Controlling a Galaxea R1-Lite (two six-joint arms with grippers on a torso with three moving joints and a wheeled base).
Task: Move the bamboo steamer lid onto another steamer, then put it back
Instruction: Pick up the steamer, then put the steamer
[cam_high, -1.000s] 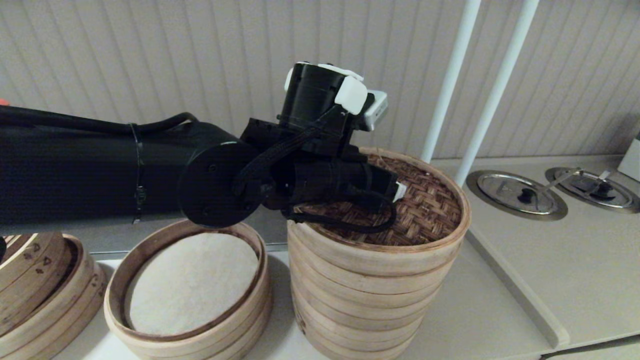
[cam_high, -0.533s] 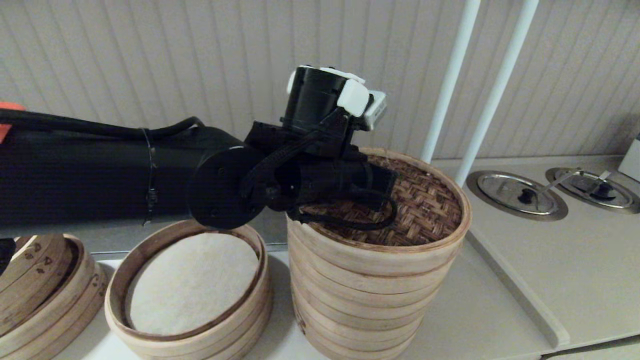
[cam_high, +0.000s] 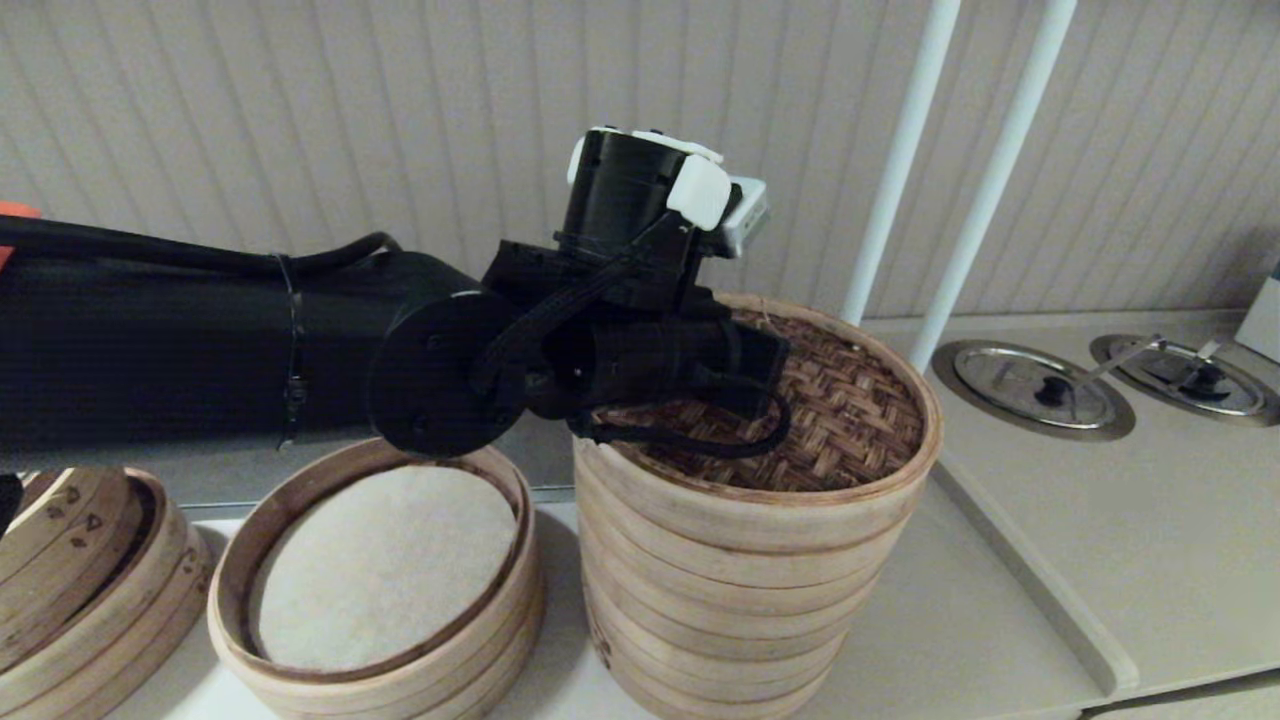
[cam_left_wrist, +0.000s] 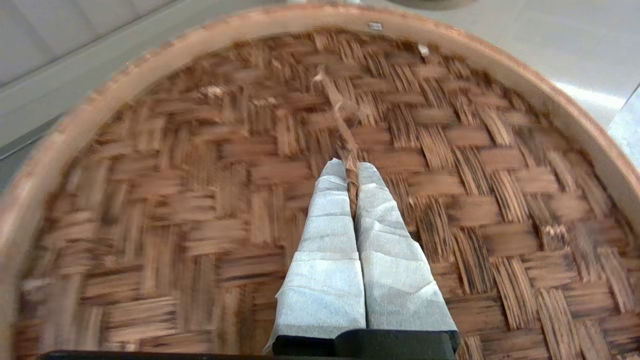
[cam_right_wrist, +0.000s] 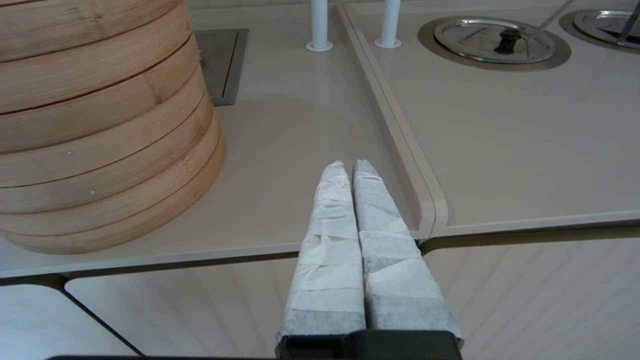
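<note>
At the desk's left edge sits a steamer stack with small dark marks, and just beside it a short steamer with a whitish liner, uncovered. Next along, near the middle of the desk, stands the tall steamer stack, and the bamboo steamer lid lies seated on top of it, level.

The left claw is down on the lid's centre, its taped fingers pressed together on a thin strand, which looks like the lid's small woven handle.

The lid shows a dark brown herringbone weave inside a pale, smooth rim band. It is probably light and fairly stiff, though the weave may flex and the central strand looks frail, so a straight, gentle lift by that handle suits it best.

The right claw hangs idle off the desk's front edge, fingers closed on nothing.
</note>
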